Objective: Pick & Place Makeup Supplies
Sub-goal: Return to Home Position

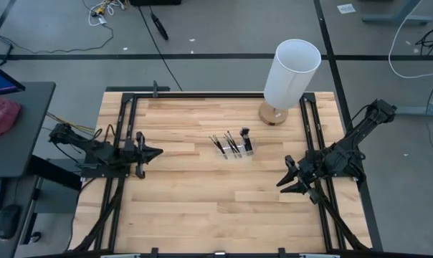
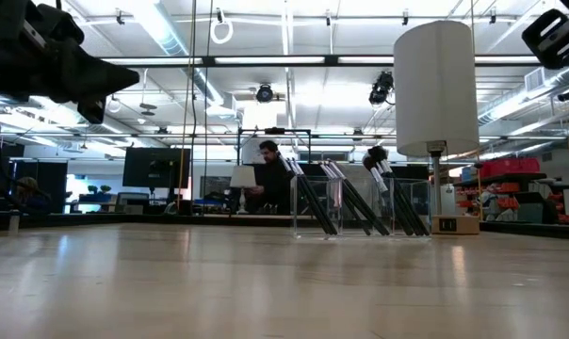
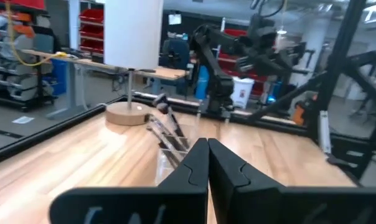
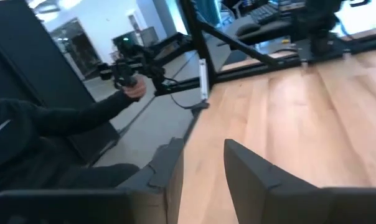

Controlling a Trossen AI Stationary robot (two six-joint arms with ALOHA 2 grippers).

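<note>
Several thin dark-handled makeup brushes [image 1: 233,142] stand leaning in a small clear plastic holder [image 1: 235,151] at the table's middle; they also show in the low view [image 2: 355,198] and the left wrist view [image 3: 166,121]. My left gripper [image 1: 158,152] hovers at the table's left side, fingers shut, pointing toward the holder, well short of it [image 3: 207,163]. My right gripper [image 1: 282,177] hovers near the table's right edge, fingers open [image 4: 203,168], apart from the brushes.
A tall white cylinder lamp [image 1: 291,74] on a round wooden base [image 1: 274,113] stands at the far right of the table. Dark frame rails [image 1: 127,129] run along both sides. A person's sleeve and hand holding a controller [image 4: 133,87] show beyond the table.
</note>
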